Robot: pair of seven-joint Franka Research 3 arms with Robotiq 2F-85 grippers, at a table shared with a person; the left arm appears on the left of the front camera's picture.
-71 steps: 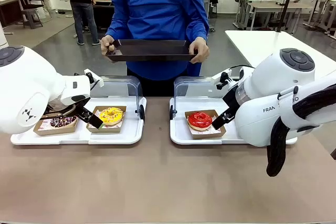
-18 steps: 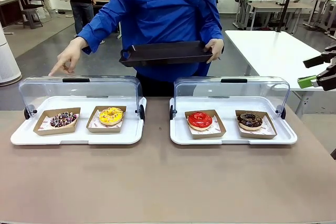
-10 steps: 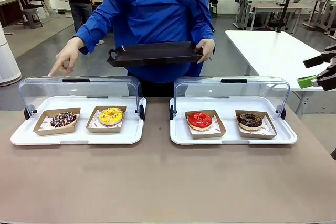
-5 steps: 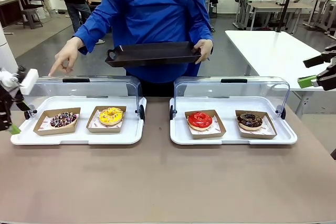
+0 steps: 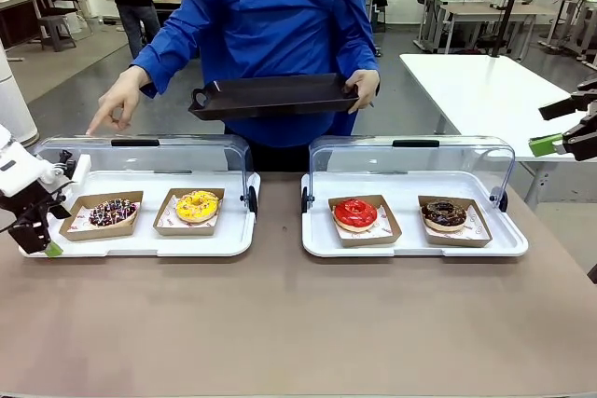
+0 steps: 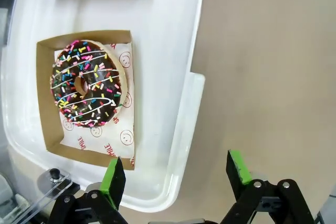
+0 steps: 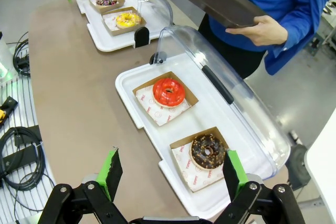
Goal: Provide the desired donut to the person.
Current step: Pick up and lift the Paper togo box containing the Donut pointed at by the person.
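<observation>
Left arm point(image 5: 20, 174) low at left edge, jaws spread open over white tray point(image 6: 178, 103) corner, person's hand point(image 5: 117, 104) pointing downward, chocolate donut point(image 6: 86, 82) with rainbow sprinkles, white drizzle, right jaws open

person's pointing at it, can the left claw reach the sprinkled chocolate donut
Probably yes: lid open, and the open left claw hangs at the tray edge beside the sprinkled donut, nothing between.

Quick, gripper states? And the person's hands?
Left gripper: open, holding nothing.
Right gripper: open, holding nothing.
Person's pointing hand: empty, index finger out.
Person's other hand: holding the black tray.
</observation>
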